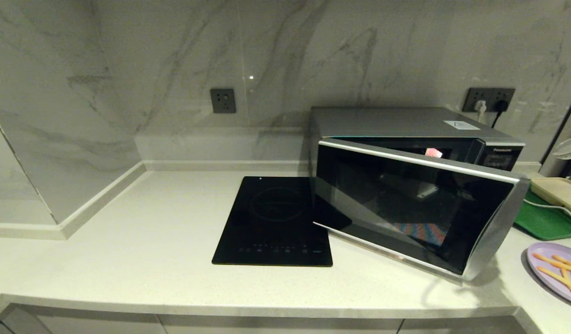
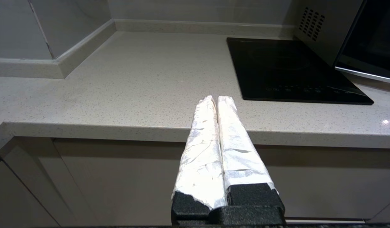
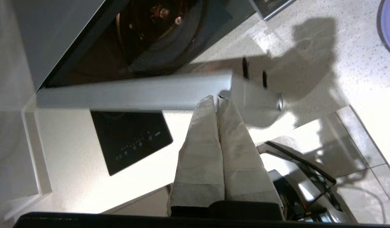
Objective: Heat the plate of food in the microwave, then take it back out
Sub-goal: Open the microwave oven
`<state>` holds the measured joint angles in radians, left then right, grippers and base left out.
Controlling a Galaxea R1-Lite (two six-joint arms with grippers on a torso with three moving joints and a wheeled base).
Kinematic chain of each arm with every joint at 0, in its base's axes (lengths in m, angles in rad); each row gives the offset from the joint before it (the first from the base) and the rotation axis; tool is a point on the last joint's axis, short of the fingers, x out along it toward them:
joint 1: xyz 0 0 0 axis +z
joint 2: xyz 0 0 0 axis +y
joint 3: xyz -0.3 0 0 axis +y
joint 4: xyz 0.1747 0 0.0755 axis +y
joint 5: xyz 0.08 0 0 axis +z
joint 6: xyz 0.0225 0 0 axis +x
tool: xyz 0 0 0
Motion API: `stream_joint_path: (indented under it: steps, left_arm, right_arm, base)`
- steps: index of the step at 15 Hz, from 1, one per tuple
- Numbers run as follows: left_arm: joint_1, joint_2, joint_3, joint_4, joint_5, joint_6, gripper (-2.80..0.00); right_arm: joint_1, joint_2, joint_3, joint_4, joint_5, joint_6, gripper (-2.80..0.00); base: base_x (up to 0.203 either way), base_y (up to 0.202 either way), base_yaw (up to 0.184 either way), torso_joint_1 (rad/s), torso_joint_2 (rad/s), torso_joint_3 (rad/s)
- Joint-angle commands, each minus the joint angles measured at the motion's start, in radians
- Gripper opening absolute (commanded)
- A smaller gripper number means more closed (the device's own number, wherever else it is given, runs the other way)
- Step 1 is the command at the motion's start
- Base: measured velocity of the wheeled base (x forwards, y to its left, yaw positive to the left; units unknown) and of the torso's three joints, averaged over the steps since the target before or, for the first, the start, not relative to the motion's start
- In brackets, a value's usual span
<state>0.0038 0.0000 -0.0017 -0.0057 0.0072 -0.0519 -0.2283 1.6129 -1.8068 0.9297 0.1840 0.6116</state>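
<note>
A: Head view: microwave (image 1: pixel 420 195) door is seen part-open; plate of food (image 1: pixel 556 271) is left on the counter, right of it.
B: Left wrist view: left gripper (image 2: pixel 217 100) is parked off the counter edge, fingers pressed together, empty.
A: Right wrist view: right gripper (image 3: pixel 215 99) is closed, empty, tips at the door's edge. Door-opening step is judged underway; a wider swing is needed next.

Left gripper (image 2: pixel 217 98): two long fingers wrapped in crinkled silvery-white tape; black foam-like bases. Right gripper (image 3: pixel 216 98) looks alike, tape greyer.

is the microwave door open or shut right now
Partly open: the microwave door is swung out from the body on its left hinge, showing a gap along its top edge.
</note>
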Motion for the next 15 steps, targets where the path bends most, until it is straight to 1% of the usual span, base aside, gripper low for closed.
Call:
stream_joint_path:
  steps: [1, 3, 7, 10, 13, 15]
  left_arm:
    - [0.001, -0.001, 0.0, 0.0, 0.0, 0.0, -2.8]
    - [0.001, 0.0, 0.0, 0.0, 0.0, 0.0, -2.8]
    - [0.0, -0.001, 0.0, 0.0, 0.0, 0.0, -2.8]
    - [0.001, 0.0, 0.0, 0.0, 0.0, 0.0, -2.8]
    - [0.0, -0.001, -0.001, 0.0, 0.0, 0.0, -2.8]
    - [0.001, 0.0, 0.0, 0.0, 0.0, 0.0, -2.8]
  right_arm:
    - [0.001, 0.075, -0.01, -0.035, 0.0, 0.0, -2.8]
    - [0.001, 0.137, -0.016, -0.073, -0.009, -0.009, -2.8]
    - [-0.002, 0.215, 0.017, -0.081, -0.011, -0.021, -2.8]
    - [0.001, 0.214, 0.054, -0.081, -0.008, -0.11, -2.8]
    - [0.0, 0.187, 0.108, -0.08, -0.005, -0.149, -2.8]
    - [0.001, 0.145, 0.159, -0.081, 0.007, -0.214, -2.8]
  base:
    - [0.0, 0.0, 0.0, 0.0, 0.0, 0.0]
    - [0.0, 0.0, 0.0, 0.0, 0.0, 0.0]
    - [0.0, 0.0, 0.0, 0.0, 0.0, 0.0]
    - [0.0, 0.0, 0.0, 0.0, 0.0, 0.0]
    - [0.0, 0.0, 0.0, 0.0, 0.0, 0.0]
    - [0.0, 0.0, 0.0, 0.0, 0.0, 0.0]
